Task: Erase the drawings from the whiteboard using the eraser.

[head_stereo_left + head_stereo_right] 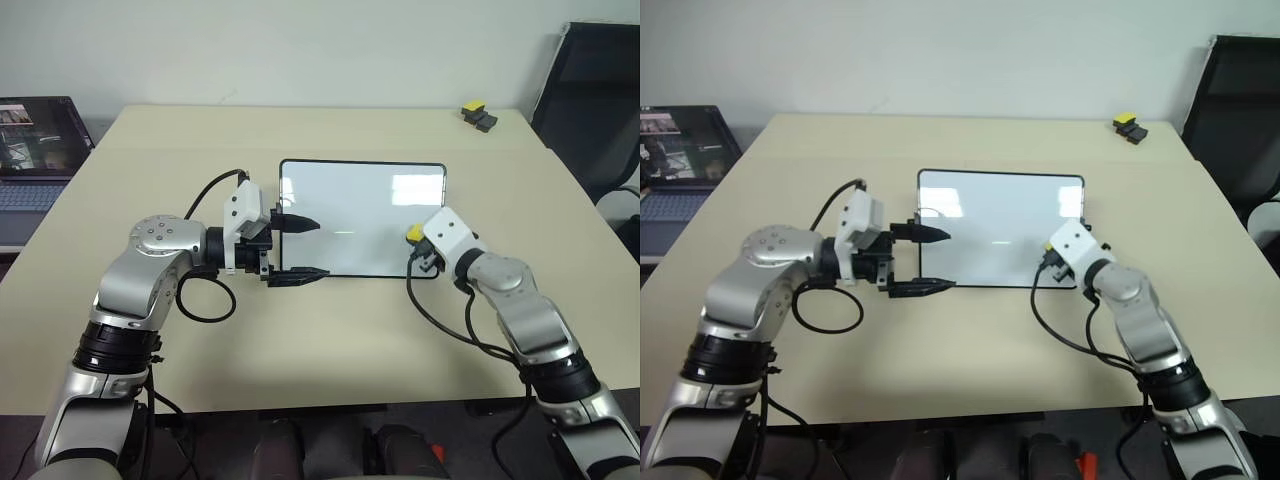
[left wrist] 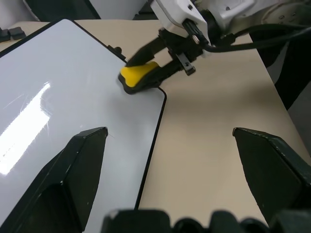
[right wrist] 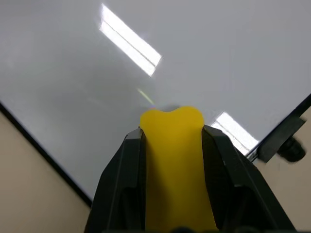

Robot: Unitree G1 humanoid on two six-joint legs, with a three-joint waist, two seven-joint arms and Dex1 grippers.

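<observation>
Both arms reach forward over the beige table [image 1: 330, 340], elbows bent outward. The left gripper [image 1: 297, 249] points sideways toward the robot's right, its two black fingers [image 1: 300, 274] spread wide and holding nothing; one tip hangs over the whiteboard's [image 1: 360, 205] left edge, the other over the near left corner. The right gripper [image 2: 148, 65] angles forward and to the left, tilted down at the whiteboard's near right corner, its jaws clamped on the eraser [image 2: 138, 77], which rests on the white surface just inside the black frame. In the right wrist view the yellow block sits squeezed between the two dark fingers, its front end notched where it meets the board. The board lies flat at mid-table, glossy with ceiling-light reflections; no drawings can be made out on it. No brand or legible writing shows. Farther back, a black gadget with a yellow cap [image 1: 478, 115] sits near the far right corner, a laptop [image 1: 35, 150] stands open at far left, and a dark chair [image 1: 590, 110] is at far right.
</observation>
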